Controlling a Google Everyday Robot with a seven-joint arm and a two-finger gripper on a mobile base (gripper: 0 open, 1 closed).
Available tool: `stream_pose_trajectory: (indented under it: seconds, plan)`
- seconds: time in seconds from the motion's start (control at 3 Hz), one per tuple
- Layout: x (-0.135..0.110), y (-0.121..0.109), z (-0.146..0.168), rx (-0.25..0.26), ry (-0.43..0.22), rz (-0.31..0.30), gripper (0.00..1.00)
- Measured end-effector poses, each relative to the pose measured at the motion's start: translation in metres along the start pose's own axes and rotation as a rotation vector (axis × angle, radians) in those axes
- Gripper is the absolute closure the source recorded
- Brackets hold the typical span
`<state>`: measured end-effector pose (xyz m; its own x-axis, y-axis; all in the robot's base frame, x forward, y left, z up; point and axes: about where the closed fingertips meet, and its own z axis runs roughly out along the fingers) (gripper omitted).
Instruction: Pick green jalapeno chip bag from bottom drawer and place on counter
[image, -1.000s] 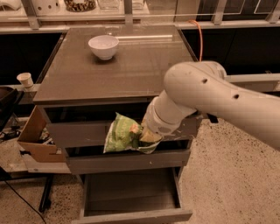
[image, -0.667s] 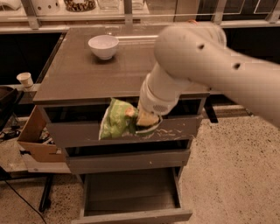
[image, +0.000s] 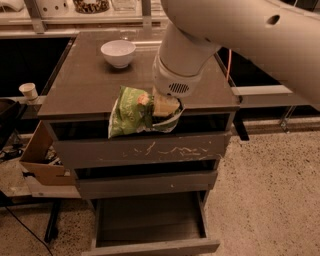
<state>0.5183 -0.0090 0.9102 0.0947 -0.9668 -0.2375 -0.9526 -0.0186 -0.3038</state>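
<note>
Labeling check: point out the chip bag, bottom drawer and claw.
chip bag (image: 130, 119), camera view, green front face.
bottom drawer (image: 150, 220), camera view, bare floor of the open drawer.
claw (image: 165, 106), camera view, between its fingertips, shut on the chip bag over the counter (image: 90, 85) front edge.

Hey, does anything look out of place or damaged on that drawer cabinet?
The shallow grey-brown bottom drawer stands pulled open. The taller grey drawer front above bears white scratches. The wrinkly green jalapeno chip bag hangs crumpled from the tool at the front edge of the glossy grey-brown counter, not set down.
</note>
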Motion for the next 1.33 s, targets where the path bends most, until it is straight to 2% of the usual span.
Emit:
stream_pose_trajectory:
  seconds: [0.33,0.67,1.0,1.33]
  plan:
    - [-0.003,-0.018,-0.003,0.032,0.031,0.007,1.0]
    - [-0.004,-0.063,0.006,0.087,0.072,0.01,1.0]
    - [-0.004,-0.092,0.014,0.107,0.089,0.015,1.0]
    - [0.004,-0.126,0.032,0.128,0.034,0.037,1.0]
